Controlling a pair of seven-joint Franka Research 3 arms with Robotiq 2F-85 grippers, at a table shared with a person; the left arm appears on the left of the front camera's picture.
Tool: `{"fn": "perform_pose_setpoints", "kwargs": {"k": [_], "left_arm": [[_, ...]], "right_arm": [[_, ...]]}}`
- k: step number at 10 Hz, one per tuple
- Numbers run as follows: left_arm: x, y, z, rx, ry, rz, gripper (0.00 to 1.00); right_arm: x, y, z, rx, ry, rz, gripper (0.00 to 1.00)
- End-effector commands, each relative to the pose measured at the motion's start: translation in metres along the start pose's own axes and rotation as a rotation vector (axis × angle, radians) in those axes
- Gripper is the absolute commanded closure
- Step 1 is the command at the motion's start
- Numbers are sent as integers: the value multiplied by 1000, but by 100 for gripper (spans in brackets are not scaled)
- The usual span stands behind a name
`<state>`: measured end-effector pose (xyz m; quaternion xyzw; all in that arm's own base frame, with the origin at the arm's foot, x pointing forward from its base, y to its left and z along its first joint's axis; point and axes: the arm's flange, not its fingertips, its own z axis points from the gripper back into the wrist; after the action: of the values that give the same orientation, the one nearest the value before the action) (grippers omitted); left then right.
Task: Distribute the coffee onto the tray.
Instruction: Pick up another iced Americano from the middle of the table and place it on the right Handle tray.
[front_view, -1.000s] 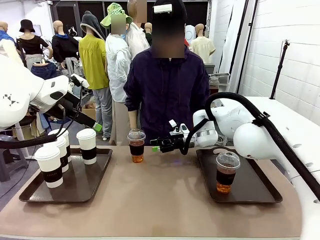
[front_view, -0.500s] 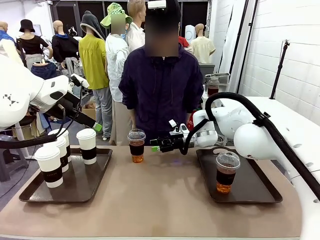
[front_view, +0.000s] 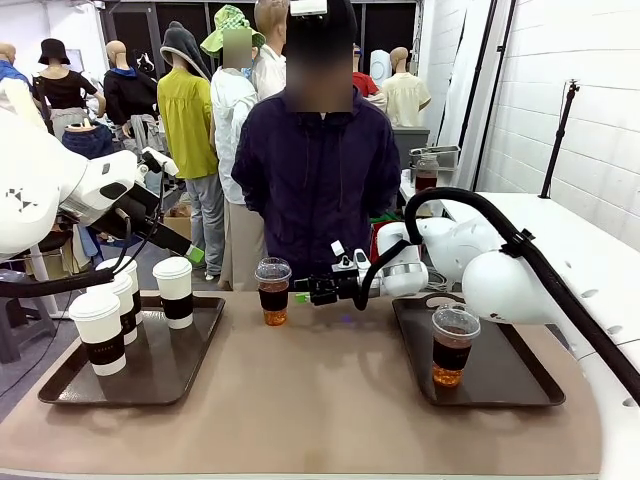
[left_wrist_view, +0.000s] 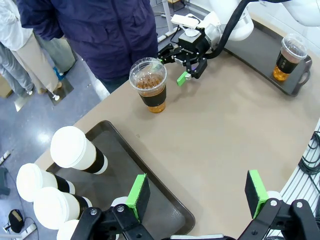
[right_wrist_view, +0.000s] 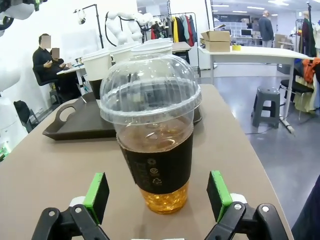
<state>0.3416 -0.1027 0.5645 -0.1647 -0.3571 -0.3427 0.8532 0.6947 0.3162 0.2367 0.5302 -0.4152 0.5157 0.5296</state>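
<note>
While the right gripper (front_view: 312, 291) stands with jaws wide apart and empty, just beside the clear cup (front_view: 272, 291) on the table (front_view: 330, 400) between the trays, the left gripper (left_wrist_view: 196, 192) hangs open and empty above the left tray (front_view: 160, 370) of white cups (front_view: 176, 290), and a second clear cup (front_view: 453, 345) stands on the right tray (front_view: 520, 385).

Amber coffee (right_wrist_view: 165, 197) shows in the clear cup (right_wrist_view: 152, 95) with its black sleeve; the paper cups (front_view: 176, 290) are white, sleeved dark brown, the trays (front_view: 160, 375) dark brown.
</note>
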Motion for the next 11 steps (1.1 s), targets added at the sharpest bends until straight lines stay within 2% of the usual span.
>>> {"fn": "perform_pose_setpoints", "kwargs": {"k": [1,11], "left_arm": [[-1,2,0,-8,-3,3,0],[-1,2,0,-8,-3,3,0]], "right_arm": [[2,-10,-8,-13,-12,2,0],[-7,-16,-36,26,-16,-11,0]]}}
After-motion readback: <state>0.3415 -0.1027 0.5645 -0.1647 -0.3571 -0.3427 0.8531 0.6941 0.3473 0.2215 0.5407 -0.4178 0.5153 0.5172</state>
